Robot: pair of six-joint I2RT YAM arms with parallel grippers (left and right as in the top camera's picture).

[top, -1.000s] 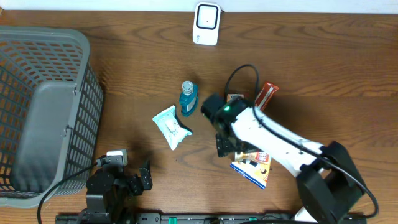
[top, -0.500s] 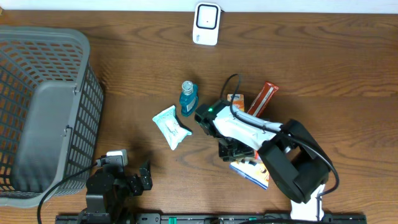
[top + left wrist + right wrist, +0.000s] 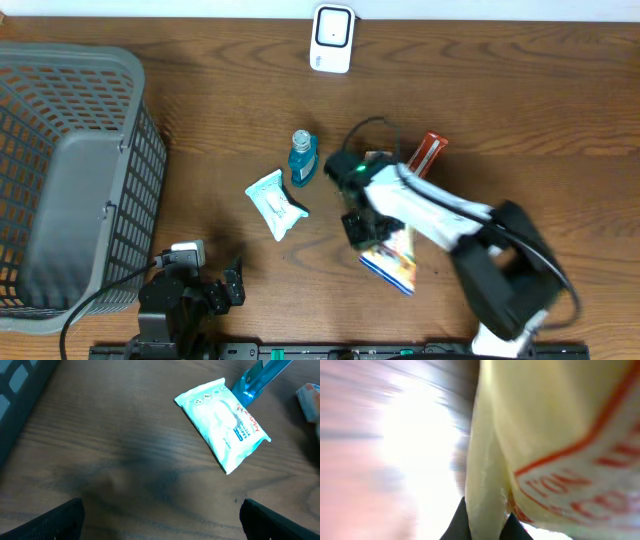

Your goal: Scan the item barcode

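The right hand (image 3: 362, 228) is clamped shut on one end of the snack packet (image 3: 393, 258) at mid-tabletop (image 3: 520, 120). The packet's long axis runs back toward the robot. The white scanner (image 3: 332, 38) stands well apart, far side, slightly left.

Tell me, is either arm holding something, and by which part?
The right jaws pinch the packet by its edge; the left jaws, open, hold nothing.

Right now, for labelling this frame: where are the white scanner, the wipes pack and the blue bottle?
white scanner (image 3: 332, 38), overhead view, centre of its face.
wipes pack (image 3: 222, 427), left wrist view, middle of its front.
blue bottle (image 3: 303, 165), overhead view, its body.
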